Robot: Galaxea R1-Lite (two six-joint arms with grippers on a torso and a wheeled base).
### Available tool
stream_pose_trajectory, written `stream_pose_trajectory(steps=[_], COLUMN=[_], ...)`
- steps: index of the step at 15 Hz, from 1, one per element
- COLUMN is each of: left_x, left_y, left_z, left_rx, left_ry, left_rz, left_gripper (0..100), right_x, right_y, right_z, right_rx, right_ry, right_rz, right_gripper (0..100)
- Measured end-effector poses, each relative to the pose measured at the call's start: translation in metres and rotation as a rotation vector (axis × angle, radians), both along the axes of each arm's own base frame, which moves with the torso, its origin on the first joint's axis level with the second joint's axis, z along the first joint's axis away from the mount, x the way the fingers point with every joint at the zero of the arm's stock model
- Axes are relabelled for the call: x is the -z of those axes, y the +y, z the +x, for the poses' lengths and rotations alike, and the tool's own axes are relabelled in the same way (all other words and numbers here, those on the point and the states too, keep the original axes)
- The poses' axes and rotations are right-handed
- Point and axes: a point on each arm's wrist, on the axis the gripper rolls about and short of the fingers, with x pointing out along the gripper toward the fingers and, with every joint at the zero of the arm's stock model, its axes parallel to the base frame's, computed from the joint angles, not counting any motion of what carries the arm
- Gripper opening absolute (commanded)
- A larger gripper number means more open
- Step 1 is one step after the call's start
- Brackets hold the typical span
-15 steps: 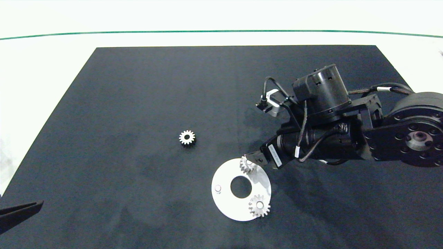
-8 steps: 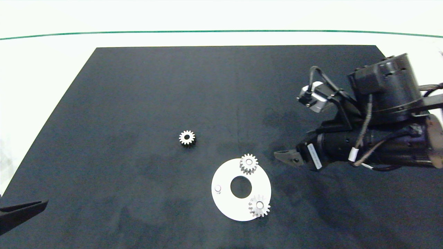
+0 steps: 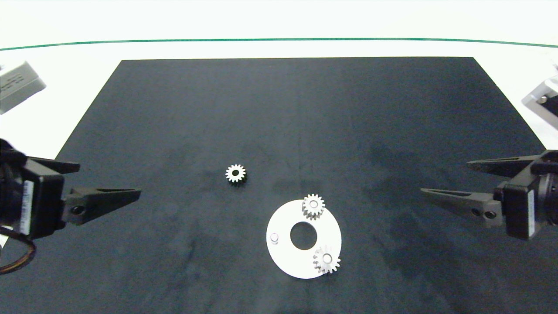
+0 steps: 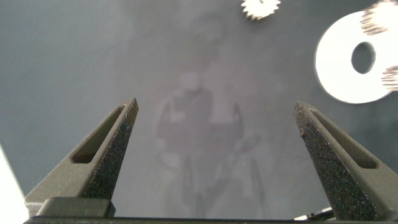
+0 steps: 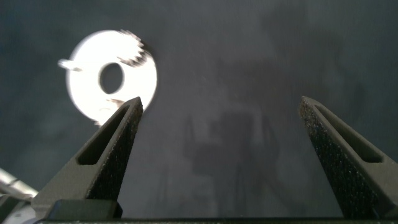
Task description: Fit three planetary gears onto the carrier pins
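Observation:
A white disc lies on the mat near the front centre. One planetary gear sits on its far carrier pin and a second planetary gear on the near right pin. The left carrier pin is bare. The third planetary gear lies flat on the mat, up and left of the disc. My left gripper hangs open and empty at the left, well short of that gear. My right gripper is open and empty at the right, away from the disc.
A black mat covers most of the white table. A green line runs along the back. Light grey arm parts show at the left edge and the right edge.
My right gripper let go of the gear on the far pin and drew back to the right, opening wide. My left gripper came in from the lower left edge toward the mat's middle.

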Motion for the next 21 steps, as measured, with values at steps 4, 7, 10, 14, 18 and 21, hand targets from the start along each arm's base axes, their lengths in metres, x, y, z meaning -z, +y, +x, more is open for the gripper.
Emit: stream_pose_trajectory(steps=[4, 7, 10, 14, 18, 21], left_x=[0.014, 0.028, 0.030, 0.033, 0.033, 0.048], left_y=[-0.039, -0.065, -0.087, -0.106, -0.113, -0.109], left_z=[0.049, 0.081, 0.098, 0.125, 0.149, 0.163], left_rx=[0.127, 0.186, 0.246, 0.256, 0.236, 0.199], left_ry=[0.016, 0.044, 0.037, 0.042, 0.034, 0.087], left_rz=[0.103, 0.158, 0.200, 0.212, 0.210, 0.219], left_gripper=[100, 100, 100, 100, 100, 100], right_x=[-0.017, -0.022, -0.024, -0.024, -0.023, -0.023], right_y=[-0.014, -0.023, -0.027, -0.028, -0.028, -0.029], right_z=[-0.028, -0.044, -0.049, -0.051, -0.052, -0.052], right_rx=[-0.020, -0.036, -0.027, -0.024, -0.026, -0.023], right_ry=[-0.097, -0.154, -0.174, -0.181, -0.182, -0.181], right_rz=[0.041, 0.008, 0.003, 0.004, 0.001, 0.001], right_gripper=[100, 100, 100, 100, 100, 100])
